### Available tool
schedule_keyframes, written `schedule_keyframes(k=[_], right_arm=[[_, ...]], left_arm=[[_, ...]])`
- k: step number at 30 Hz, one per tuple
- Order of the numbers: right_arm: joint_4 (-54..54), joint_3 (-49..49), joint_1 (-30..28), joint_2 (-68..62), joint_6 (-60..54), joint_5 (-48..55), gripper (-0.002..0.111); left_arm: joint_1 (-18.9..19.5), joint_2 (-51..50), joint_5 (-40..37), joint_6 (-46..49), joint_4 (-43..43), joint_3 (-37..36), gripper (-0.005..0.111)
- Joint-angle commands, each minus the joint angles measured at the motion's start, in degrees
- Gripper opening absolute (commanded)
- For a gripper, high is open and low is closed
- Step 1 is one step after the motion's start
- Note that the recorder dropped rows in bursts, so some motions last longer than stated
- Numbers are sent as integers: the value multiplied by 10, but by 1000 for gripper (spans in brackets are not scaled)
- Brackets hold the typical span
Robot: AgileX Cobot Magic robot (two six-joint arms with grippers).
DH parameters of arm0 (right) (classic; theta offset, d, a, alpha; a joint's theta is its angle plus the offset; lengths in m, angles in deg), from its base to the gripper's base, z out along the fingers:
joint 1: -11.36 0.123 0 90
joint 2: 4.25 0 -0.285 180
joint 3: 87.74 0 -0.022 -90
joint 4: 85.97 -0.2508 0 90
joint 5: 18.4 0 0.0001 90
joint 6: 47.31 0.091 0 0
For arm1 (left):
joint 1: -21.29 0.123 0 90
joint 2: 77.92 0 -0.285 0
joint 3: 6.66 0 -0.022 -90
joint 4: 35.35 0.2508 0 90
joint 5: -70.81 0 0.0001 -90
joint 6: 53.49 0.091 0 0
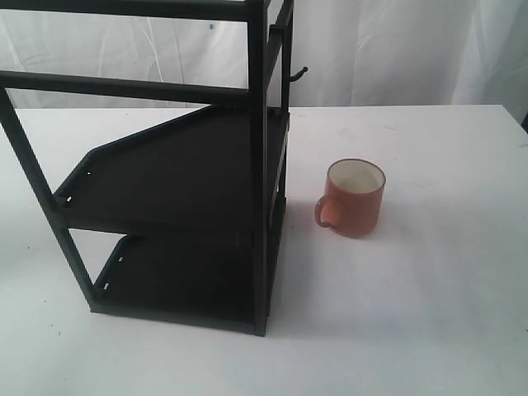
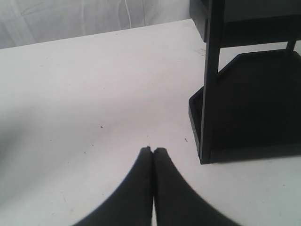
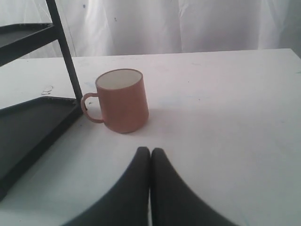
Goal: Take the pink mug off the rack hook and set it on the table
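Note:
The pink mug (image 1: 355, 198) stands upright on the white table (image 1: 429, 313), just right of the black rack, its handle turned toward the rack. The right wrist view shows the same mug (image 3: 122, 101) a short way ahead of my right gripper (image 3: 150, 150), which is shut and empty. The rack hook (image 1: 298, 75) juts bare from the rack's upright post, above and left of the mug. My left gripper (image 2: 153, 150) is shut with nothing in it, hovering over bare table (image 2: 84, 108) well away from the rack's foot. Neither gripper appears in the exterior view.
The tall black shelf rack (image 1: 181, 173) fills the left half of the exterior view, with two dark shelves. Its lower corner (image 2: 207, 155) lies well away from my left gripper. A white curtain (image 1: 396, 49) backs the table.

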Motion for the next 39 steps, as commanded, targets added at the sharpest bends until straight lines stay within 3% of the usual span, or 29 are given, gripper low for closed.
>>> schedule_keyframes(k=[1,13,24,39], right_arm=[[4,3,-6,4,-6,4,0],[54,3,-12,5,-6,7,0],[57,3,-86,5,-6,7,0],[71,3,-87,5,20,7,0]], left_arm=[[3,2,-2,-3,1,-2,0],[3,2,-2,-3,1,-2,0],[3,2,-2,-3,1,-2,0],[3,2,-2,-3,1,-2,0]])
